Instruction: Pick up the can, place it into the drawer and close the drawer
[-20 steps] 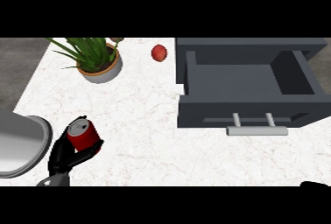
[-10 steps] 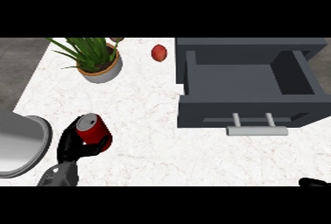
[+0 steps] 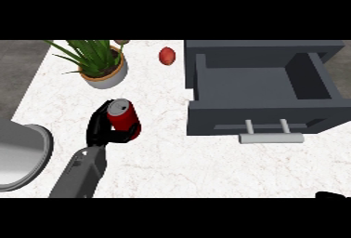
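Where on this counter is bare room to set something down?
The widest bare stretch of counter lies in front of the drawer, right of the left hand holding the can. Tighter near the plant and small red object.

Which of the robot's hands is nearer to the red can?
Left. The left hand is curled round the can; the right hand shows only at the view's lower right corner, well apart from it.

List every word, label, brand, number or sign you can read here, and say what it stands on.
None can be read. The red can in the left hand shows no lettering; the drawer, the plant pot and the counter carry no marks either.
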